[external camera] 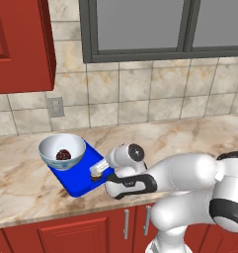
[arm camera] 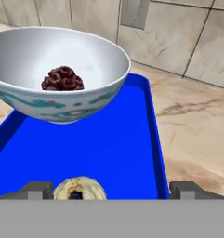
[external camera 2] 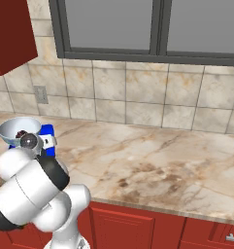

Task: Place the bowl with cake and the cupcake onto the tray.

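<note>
The blue tray (external camera: 77, 184) sits near the front edge of the marble worktop (external camera: 189, 141), angled so one corner points at the cabinets below. Lots of bare worktop to its right, running all the way along under the window (external camera 2: 152, 26). Less room on the left, where the red wall cabinet (external camera: 19, 44) hangs above.

The bowl (external camera: 62, 150) is on the far end of the tray with the dark cake (external camera: 63, 155) sitting in its middle. From the hand view its rim (arm camera: 62, 35) reaches close to the tray's right-hand raised edge (arm camera: 155, 135), so that end is pretty well taken up. The cupcake (arm camera: 79, 189) is on the tray's near end, right between the claw (arm camera: 111, 190) tips, which stand spread wide on either side of it without touching, so it's let go.

Behind all this there's just the tiled wall with a wall outlet (external camera: 56, 106).

In the left base view the arm's wrist covers most of the cupcake, you just get a sliver of it (external camera: 96, 174). The right base view is worse: the arm blocks most of the tray (external camera 2: 47, 132), and the bowl (external camera 2: 19, 129) peeks out above the elbow. The hand view is the one that clearly shows the gap between bowl and cupcake.
</note>
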### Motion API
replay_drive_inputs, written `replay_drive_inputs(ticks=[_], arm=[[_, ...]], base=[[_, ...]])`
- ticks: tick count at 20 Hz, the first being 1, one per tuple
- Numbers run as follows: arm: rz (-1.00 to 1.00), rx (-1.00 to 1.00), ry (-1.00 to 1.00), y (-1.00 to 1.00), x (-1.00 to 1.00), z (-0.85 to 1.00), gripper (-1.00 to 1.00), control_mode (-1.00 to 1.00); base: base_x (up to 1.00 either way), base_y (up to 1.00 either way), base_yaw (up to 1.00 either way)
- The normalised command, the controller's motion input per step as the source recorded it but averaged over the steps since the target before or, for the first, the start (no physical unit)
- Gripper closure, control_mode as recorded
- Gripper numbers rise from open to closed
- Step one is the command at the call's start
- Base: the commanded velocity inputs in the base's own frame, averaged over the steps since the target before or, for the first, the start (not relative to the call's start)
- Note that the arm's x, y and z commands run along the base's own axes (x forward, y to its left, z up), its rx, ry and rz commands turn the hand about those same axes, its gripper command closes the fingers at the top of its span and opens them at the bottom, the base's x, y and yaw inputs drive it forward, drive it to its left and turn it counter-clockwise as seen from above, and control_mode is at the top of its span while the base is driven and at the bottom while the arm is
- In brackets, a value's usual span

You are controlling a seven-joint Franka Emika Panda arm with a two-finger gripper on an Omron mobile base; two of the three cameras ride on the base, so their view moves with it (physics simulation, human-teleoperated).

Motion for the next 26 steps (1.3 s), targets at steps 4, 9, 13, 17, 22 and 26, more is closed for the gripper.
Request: replay_drive_inputs(ticks=[4,9,13,17,22,26], arm=[[0.00,-0.15,0.00,0.00,0.00,0.55,-1.00,-1.00],[-0.01,-0.11,0.00,-0.06,-0.01,0.36,-1.00,-1.00],[0.00,-0.06,0.00,-0.22,0.00,0.22,-1.00,-1.00],[0.00,-0.02,0.00,-0.31,0.00,0.07,-1.00,-1.00],[0.00,0.00,0.00,-0.39,0.00,0.00,-1.00,-1.00],[0.00,0.00,0.00,-0.37,-0.12,0.00,-1.00,-1.00]], base=[[0.00,0.00,0.00],[0.00,0.00,0.00],[0.00,0.00,0.00],[0.00,0.00,0.00],[0.00,0.00,0.00],[0.00,0.00,0.00]])
